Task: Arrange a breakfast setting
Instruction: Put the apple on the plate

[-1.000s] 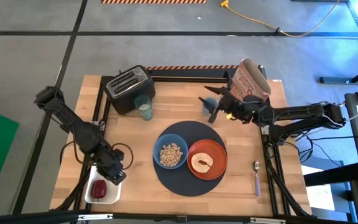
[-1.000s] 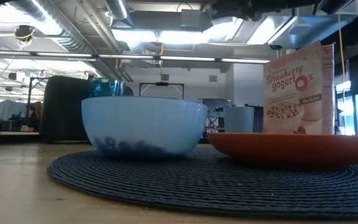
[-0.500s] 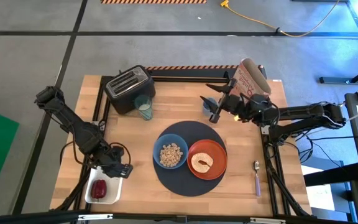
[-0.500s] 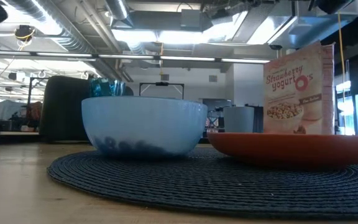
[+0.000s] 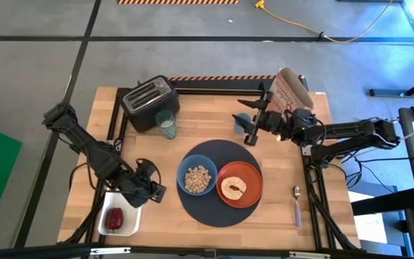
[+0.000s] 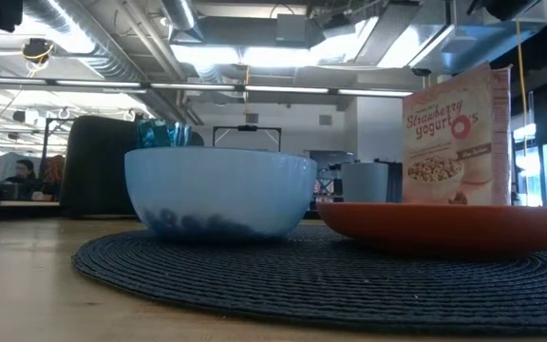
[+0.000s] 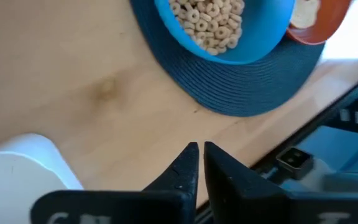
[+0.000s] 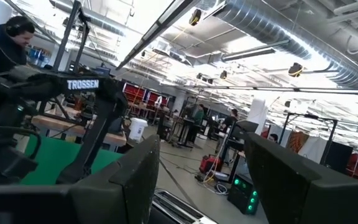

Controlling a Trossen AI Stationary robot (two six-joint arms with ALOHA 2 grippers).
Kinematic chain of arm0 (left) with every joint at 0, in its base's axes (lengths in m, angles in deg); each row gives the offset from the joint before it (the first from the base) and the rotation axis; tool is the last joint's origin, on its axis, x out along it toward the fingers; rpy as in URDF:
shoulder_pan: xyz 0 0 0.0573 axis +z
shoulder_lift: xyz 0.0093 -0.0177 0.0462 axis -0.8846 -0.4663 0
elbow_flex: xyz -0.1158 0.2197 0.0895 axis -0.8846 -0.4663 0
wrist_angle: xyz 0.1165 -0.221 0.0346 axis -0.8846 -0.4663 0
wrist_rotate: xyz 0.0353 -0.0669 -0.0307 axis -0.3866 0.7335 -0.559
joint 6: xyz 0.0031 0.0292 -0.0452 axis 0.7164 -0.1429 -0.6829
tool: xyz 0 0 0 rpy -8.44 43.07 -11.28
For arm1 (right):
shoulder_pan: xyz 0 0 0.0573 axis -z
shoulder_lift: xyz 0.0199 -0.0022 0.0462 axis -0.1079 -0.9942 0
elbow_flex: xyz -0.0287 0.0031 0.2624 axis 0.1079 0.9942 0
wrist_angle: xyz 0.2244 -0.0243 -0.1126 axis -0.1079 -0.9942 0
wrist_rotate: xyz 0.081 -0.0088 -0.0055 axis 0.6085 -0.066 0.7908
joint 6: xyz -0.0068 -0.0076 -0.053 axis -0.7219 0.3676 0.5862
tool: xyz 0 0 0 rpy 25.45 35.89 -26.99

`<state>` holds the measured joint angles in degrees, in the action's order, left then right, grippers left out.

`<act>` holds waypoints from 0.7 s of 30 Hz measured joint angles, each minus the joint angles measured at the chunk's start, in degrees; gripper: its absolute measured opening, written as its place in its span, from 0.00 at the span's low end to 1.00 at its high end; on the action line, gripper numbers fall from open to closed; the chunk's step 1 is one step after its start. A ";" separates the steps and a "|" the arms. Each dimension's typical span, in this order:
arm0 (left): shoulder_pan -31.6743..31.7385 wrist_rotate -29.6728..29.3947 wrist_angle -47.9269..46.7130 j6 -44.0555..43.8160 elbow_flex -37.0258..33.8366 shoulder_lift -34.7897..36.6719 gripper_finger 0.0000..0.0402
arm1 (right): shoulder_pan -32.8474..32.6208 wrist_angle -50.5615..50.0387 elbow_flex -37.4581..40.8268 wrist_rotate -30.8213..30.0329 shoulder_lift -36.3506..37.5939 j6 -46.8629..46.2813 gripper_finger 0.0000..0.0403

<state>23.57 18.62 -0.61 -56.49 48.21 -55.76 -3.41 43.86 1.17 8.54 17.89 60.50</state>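
Blue bowl w/ cereal on mat; left gripper nearly closed, empty; right gripper wide, empty.

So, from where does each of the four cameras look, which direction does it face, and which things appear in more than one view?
High view: above the table, facing straight down; shows both arms, left gripper beside the mat, right gripper raised near the cereal bag.
Low view: table-top height, facing level across the mat into the room; no arm clearly shows.
Left wrist view: faces down past its shut fingers at the table.
Right wrist view: faces out level into the room between its open fingers.
Shared: the blue bowl and orange plate show in high, low and left wrist views.
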 joint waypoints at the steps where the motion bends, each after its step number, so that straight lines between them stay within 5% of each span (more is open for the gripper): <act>1: 0.21 0.03 -1.41 0.57 1.62 -1.17 0.03 | 0.00 -0.03 -0.14 -0.24 -0.02 -0.12 0.56; 11: 1.55 3.72 -9.67 3.38 11.98 -6.65 0.01 | 0.00 0.05 -0.22 -0.25 -0.37 -0.35 0.56; 21: -1.67 12.94 -22.56 -8.65 14.83 -7.93 0.01 | 0.00 0.12 -0.22 -0.33 -0.37 -0.22 0.56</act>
<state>21.91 31.56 -23.17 -65.14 63.04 -63.69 -3.41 43.98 0.95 8.20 17.52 60.28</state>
